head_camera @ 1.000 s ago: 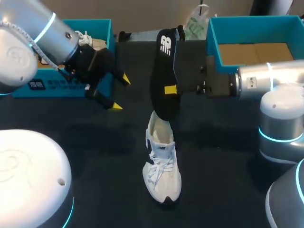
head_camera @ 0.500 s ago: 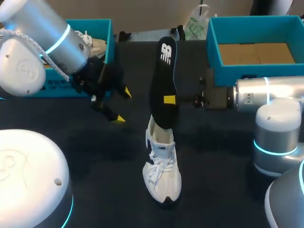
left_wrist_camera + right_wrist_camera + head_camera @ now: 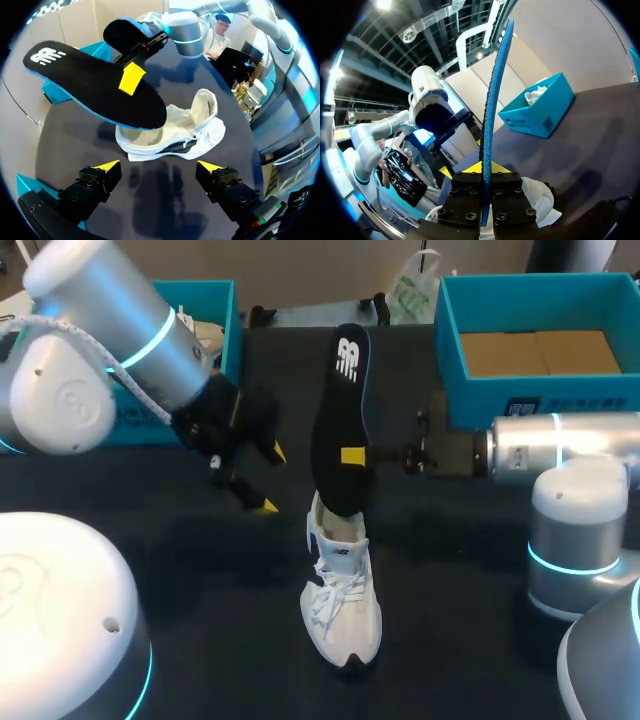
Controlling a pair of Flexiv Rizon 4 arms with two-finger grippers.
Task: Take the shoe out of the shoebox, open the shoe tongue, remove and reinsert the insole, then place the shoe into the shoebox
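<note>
The shoe lies on the table, out of the shoebox, and the insole is out too, clamped in the right gripper with its lower end at the shoe's opening, so I think reinserting and boxing remain, while the left gripper hangs spread and empty beside.

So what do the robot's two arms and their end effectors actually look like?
The left arm and right arm are silver-white rounded tubes with glowing cyan rings at the joints; a white braided cable runs along the left one. The left end effector and right end effector are black, blocky, bolted, two-fingered, with bright yellow tips.
</note>
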